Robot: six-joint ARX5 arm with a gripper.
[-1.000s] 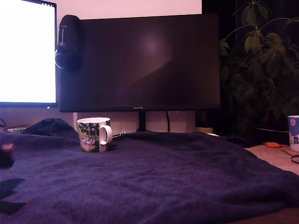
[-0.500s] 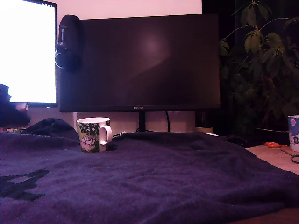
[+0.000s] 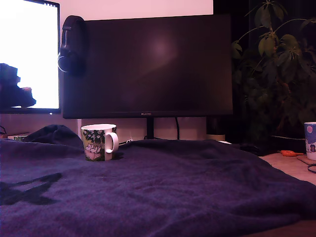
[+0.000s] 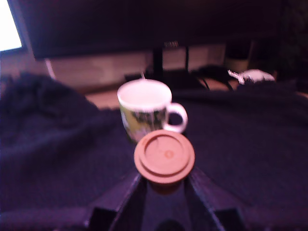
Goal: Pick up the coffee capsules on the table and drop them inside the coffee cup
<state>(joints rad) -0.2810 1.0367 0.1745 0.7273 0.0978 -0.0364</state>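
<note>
Gripper (image 4: 164, 185) is pinching the capsule (image 4: 164, 156), centre frame: light, thin-walled, so keep your squeeze gentle toward the mug (image 4: 144, 109).

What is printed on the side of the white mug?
A green, leafy cartoon picture wraps the mug; the handle and inside are plain white. Clearest in the exterior view.

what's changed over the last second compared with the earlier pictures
At the exterior view's left edge, the dark gripper has risen from blanket level to in front of the bright screen. In the wrist view its jaws hold the small round flanged coffee capsule. The white leafy-print mug and rumpled navy blanket stayed put.
</note>
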